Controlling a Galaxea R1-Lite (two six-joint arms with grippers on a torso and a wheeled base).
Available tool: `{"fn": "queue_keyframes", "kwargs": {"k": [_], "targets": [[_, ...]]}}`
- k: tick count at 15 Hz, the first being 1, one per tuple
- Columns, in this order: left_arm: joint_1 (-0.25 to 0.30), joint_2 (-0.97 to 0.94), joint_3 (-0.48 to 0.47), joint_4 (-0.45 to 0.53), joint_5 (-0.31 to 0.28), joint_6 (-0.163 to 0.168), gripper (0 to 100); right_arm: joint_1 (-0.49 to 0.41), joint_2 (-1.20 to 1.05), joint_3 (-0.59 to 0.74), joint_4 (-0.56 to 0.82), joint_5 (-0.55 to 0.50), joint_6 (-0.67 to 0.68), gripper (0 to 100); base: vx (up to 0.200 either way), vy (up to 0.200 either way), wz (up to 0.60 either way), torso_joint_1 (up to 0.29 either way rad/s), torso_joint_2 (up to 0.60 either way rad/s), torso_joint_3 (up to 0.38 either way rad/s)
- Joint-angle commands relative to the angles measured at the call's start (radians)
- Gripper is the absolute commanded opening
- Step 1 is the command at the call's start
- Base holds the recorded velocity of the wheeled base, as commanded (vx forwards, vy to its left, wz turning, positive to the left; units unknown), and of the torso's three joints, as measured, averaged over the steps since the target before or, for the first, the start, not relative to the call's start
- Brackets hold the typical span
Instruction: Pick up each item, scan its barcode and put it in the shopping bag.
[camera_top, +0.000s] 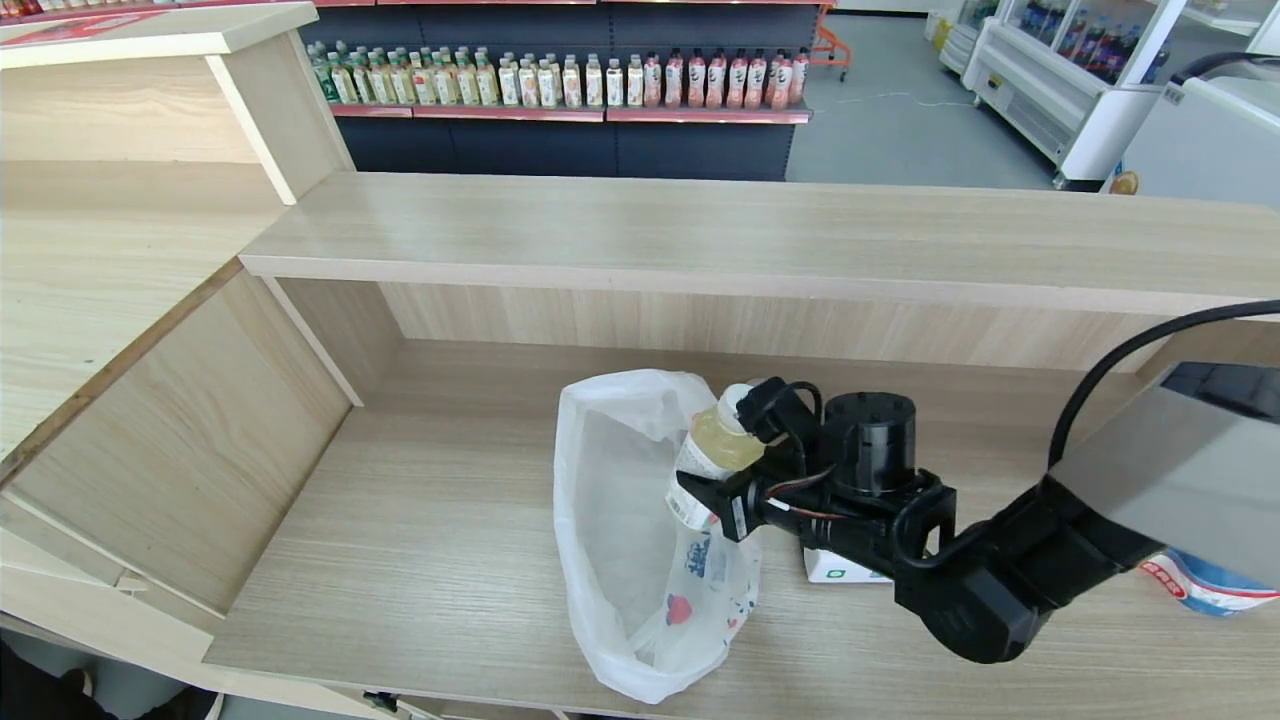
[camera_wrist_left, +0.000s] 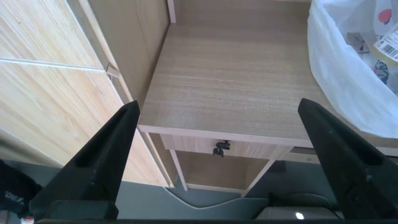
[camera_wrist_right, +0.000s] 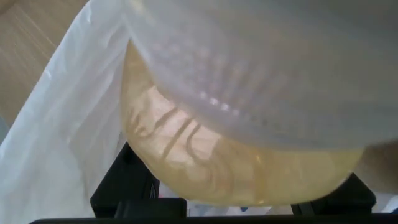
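head view: the black right gripper (camera_top: 726, 454) is clamped on a clear plastic bottle of pale yellow drink with a white cap (camera_top: 712, 446), tilted at the mouth of the white translucent plastic shopping bag (camera_top: 620, 480) standing on the light wooden counter (camera_top: 420, 540); a small white box (camera_top: 835, 572) lies under the arm, a blue and white packet (camera_top: 1205, 588) farther right; left wrist view: the left gripper (camera_wrist_left: 217, 155) hangs released, fingers wide apart, above the counter's front edge, the bag beside it; right wrist view: the bottle sits between the dark fingers, bag film against it.
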Motion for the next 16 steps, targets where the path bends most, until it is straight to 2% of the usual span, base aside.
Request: {"fn": "queue_keyframes", "kwargs": {"k": [1, 7, 11, 12, 14, 16], "targets": [[0.000, 0.000, 0.000, 0.000, 0.001, 0.000, 100, 0.005, 0.078, -0.037, -0.011, 0.002, -0.032, 0, 0.000, 0.000, 0.00, 0.000, 0.00, 0.000], [0.000, 0.000, 0.000, 0.000, -0.001, 0.000, 100, 0.016, 0.184, -0.143, -0.060, 0.007, -0.121, 0, 0.000, 0.000, 0.00, 0.000, 0.00, 0.000], [0.000, 0.000, 0.000, 0.000, 0.001, 0.000, 100, 0.017, 0.195, -0.146, -0.061, 0.008, -0.139, 0, 0.000, 0.000, 0.00, 0.000, 0.00, 0.000], [0.000, 0.000, 0.000, 0.000, -0.001, 0.000, 100, 0.017, 0.189, -0.147, -0.061, 0.008, -0.130, 100, 0.000, 0.000, 0.00, 0.000, 0.00, 0.000], [0.000, 0.000, 0.000, 0.000, -0.001, 0.000, 100, 0.019, 0.159, -0.134, -0.061, 0.011, -0.105, 100, 0.000, 0.000, 0.00, 0.000, 0.00, 0.000], [0.000, 0.000, 0.000, 0.000, 0.001, 0.000, 100, 0.019, 0.094, -0.126, -0.048, 0.013, -0.018, 100, 0.000, 0.000, 0.00, 0.000, 0.00, 0.000]]}}
